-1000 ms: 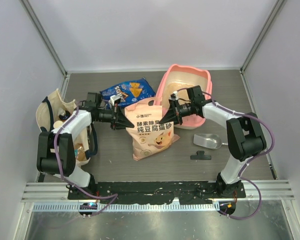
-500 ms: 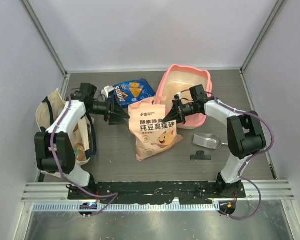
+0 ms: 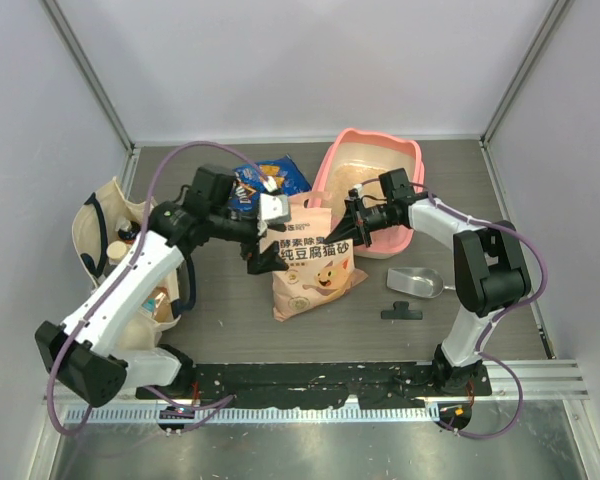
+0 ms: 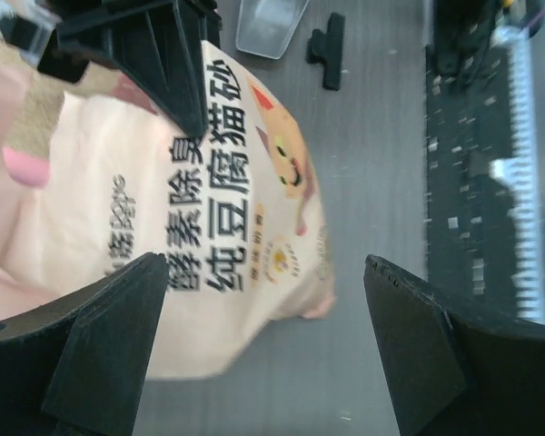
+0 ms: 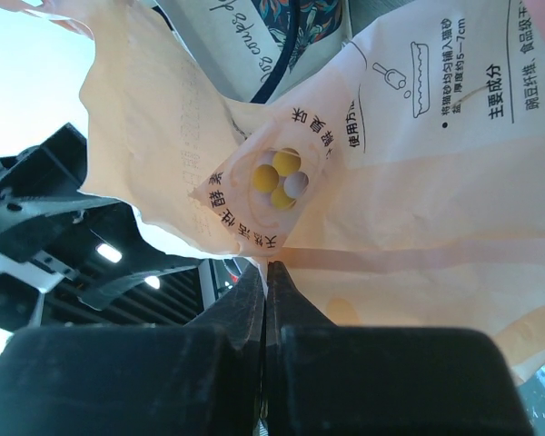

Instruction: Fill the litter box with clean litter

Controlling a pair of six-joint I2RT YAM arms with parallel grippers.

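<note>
The pinkish-beige litter bag [image 3: 315,268] with the orange cartoon cat stands in the middle of the table, leaning. My right gripper [image 3: 342,237] is shut on its top right corner, and in the right wrist view the jaws [image 5: 271,272] pinch a thin edge of the bag [image 5: 418,163]. My left gripper [image 3: 267,260] hovers open at the bag's left side, holding nothing. In the left wrist view its wide-apart fingers [image 4: 100,363] frame the bag's printed front [image 4: 209,209] and bare table. The pink litter box [image 3: 412,155] sits behind the right gripper, and its floor looks pale beige.
A blue Doritos bag [image 3: 270,178] lies behind the litter bag. A cream tote bag [image 3: 100,235] stands at the left edge. To the right of the litter bag lie a clear scoop [image 3: 417,282] and a black clip [image 3: 401,312]; the left wrist view also shows the scoop [image 4: 268,23] and clip [image 4: 327,50].
My left gripper let go of the bag's top left corner, opened wide, drew back, then swung in over the bag's left side. The right gripper kept its hold.
</note>
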